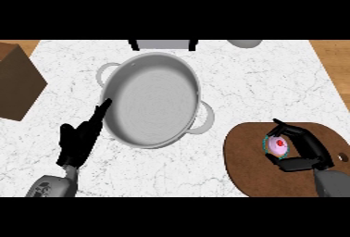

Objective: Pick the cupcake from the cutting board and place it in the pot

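Observation:
The cupcake [278, 145], pink-frosted with a red dot and a teal wrapper, sits on the brown cutting board [249, 162] at the lower right. My right hand [306, 149] curls round it, fingers above and thumb below, and leaves its right side in view. The grey pot [152, 99] with two side handles stands in the middle of the white marble counter. At the pot's lower left rim my left hand [78, 141] rests open, its fingers pointing up toward the pot.
A brown wooden block [17, 83] lies at the left edge. A dark-framed grey object [164, 44] and a pale rounded object [245, 43] sit along the back edge. Bare marble [273, 78] stretches between pot and board.

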Controlling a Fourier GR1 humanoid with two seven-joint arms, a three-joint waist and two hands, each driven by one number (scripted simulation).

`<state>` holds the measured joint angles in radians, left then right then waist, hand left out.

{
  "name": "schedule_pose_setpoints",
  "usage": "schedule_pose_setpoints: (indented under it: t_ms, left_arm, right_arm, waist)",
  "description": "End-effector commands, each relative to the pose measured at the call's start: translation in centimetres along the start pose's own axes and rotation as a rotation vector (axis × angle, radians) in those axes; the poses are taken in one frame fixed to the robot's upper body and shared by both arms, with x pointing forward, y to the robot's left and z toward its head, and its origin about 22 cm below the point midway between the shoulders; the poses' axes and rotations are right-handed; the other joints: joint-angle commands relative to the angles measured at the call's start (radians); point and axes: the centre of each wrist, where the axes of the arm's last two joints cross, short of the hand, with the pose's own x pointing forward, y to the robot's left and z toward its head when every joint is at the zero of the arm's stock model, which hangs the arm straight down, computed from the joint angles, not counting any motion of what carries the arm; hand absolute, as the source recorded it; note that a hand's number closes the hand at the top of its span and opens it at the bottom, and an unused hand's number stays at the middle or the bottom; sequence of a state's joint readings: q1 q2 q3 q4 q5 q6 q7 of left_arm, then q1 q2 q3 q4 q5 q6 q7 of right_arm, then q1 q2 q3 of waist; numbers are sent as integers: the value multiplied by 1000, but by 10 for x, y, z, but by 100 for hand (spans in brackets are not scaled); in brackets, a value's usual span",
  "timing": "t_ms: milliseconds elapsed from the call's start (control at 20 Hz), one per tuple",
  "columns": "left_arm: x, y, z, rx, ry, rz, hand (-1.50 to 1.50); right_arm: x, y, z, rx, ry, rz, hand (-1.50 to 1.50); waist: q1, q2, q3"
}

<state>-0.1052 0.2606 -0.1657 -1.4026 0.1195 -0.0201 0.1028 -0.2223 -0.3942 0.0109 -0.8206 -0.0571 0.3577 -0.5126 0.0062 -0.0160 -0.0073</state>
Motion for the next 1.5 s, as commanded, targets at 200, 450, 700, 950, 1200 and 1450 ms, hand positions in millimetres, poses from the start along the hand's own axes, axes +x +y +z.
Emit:
schedule_pose_setpoints:
  t_ms: [200,450,700,950,1200,1450]
  left_arm:
    - [-30,-21,9,-55,70,36,0]
    - [-5,3,-3,-35,92,26,0]
    - [-28,-8,12,-42,88,31,0]
    - [-21,-25,2,-22,77,35,0]
    - [-21,-21,10,-38,80,40,0]
    - [-13,-17,9,-51,69,28,0]
  right_arm:
    - [-24,30,7,-67,-91,-18,150]
    - [-27,84,-3,-139,-169,79,150]
    - [-13,105,-3,-189,-216,137,150]
    - [26,109,-5,-209,-272,287,150]
    - [78,131,-4,-256,-328,391,150]
    - [120,140,-12,-293,-362,550,150]
  waist:
    - [-7,17,7]
    - [-13,16,7]
    - [-15,14,6]
    - [-18,13,6]
    - [-22,11,5]
    - [-13,12,6]
